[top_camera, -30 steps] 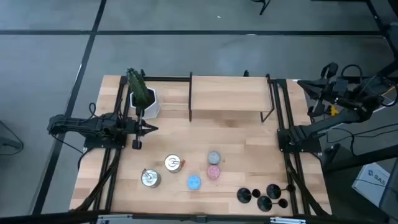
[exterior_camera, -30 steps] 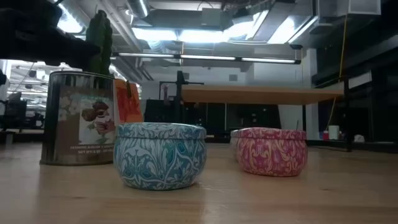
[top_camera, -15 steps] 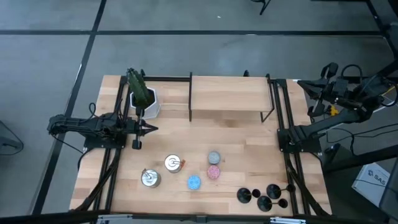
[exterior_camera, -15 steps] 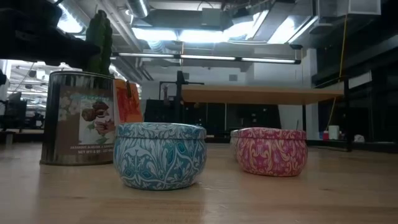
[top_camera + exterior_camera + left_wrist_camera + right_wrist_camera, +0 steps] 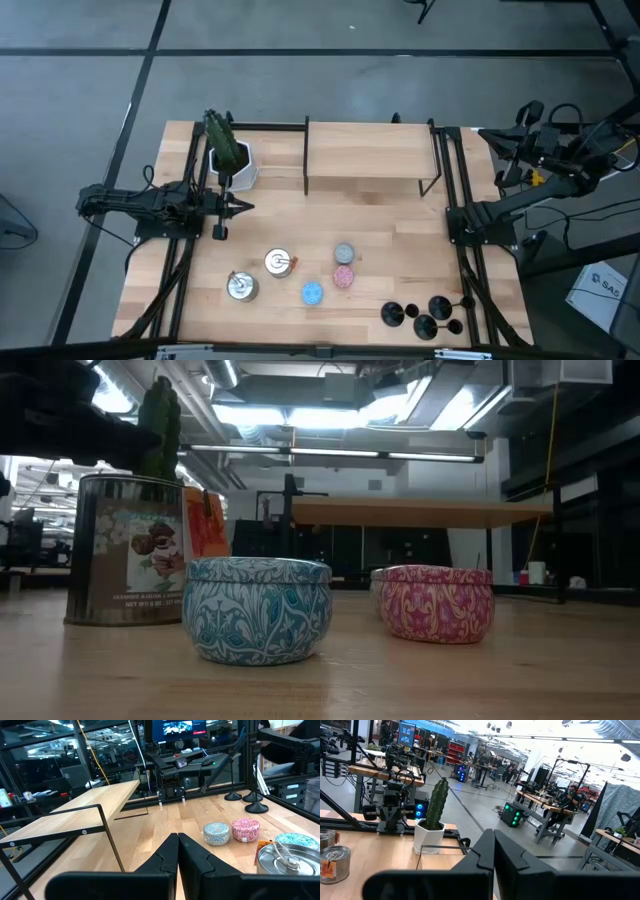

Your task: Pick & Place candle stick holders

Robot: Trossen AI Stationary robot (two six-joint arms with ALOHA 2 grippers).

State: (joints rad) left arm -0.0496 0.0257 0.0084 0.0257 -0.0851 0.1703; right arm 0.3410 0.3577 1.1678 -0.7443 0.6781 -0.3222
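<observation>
Several matte black candle stick holders stand upright on their round bases near the table's near right corner; they also show far off in the left wrist view. My left gripper is shut and empty over the table's left side, far from them. It also shows in the left wrist view. My right gripper is shut and empty at the right side, farther back than the holders. It also shows in the right wrist view.
Two silver tins and small blue, pink and grey round tins stand in the near middle. A cactus in a white pot stands at the far left. A raised wooden shelf spans the far middle.
</observation>
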